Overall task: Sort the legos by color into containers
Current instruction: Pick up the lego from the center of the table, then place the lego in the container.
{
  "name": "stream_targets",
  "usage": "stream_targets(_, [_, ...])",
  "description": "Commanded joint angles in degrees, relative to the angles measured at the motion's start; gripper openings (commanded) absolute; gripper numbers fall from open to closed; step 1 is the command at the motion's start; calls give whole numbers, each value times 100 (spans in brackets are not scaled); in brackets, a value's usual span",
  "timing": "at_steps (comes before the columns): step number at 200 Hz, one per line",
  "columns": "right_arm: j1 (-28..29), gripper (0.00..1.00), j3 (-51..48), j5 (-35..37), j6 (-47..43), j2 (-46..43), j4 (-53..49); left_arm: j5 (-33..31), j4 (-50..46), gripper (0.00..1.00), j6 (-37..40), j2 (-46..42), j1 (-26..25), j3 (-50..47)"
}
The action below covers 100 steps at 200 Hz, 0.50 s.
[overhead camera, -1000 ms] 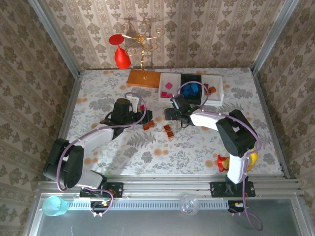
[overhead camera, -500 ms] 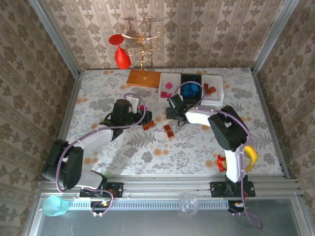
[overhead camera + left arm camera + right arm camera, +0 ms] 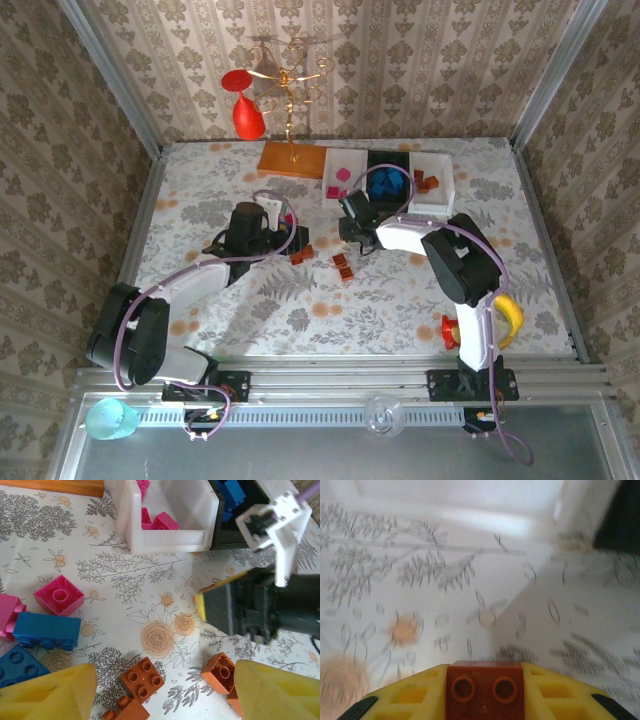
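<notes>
My right gripper [image 3: 485, 682] is shut on an orange-brown lego [image 3: 485, 692], just above the flowered cloth in front of the trays. From above, the right gripper [image 3: 352, 222] sits just below the left white tray [image 3: 328, 168], which holds magenta bricks. The black tray [image 3: 372, 160] holds blue bricks and the right white tray [image 3: 447, 190] holds orange ones. My left gripper [image 3: 160, 695] stands open over two loose orange bricks [image 3: 142, 678]. A magenta brick [image 3: 59, 595] and blue bricks [image 3: 46, 630] lie to its left.
A gold stand on an orange-brown base [image 3: 290, 158] and a red balloon shape [image 3: 248, 118] stand at the back. A red and yellow object [image 3: 505, 320] lies beside the right arm's base. More orange bricks [image 3: 342, 265] lie mid-table.
My right gripper has shut on an orange-brown lego and moved slightly down. The left arm has stayed still.
</notes>
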Motion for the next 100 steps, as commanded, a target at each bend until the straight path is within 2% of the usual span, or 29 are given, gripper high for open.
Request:
stream_targets(1, [-140,32,-441,-232,-185,-934,81,195,206,74,-108,-46,-113,159])
stream_targets(53, [-1214,33,-1295,-368,-146,-2432,235,515,522,74,70,700,-819,1095])
stream_targets(76, [-1788,34,-1216,-311,-175,-2546,147,621,509,74,138,1199,-1149,1729])
stream_targets(100, [-2314,35,-899,-96,-240,-2280,39,661,542,75,192,1672,-1409,2234])
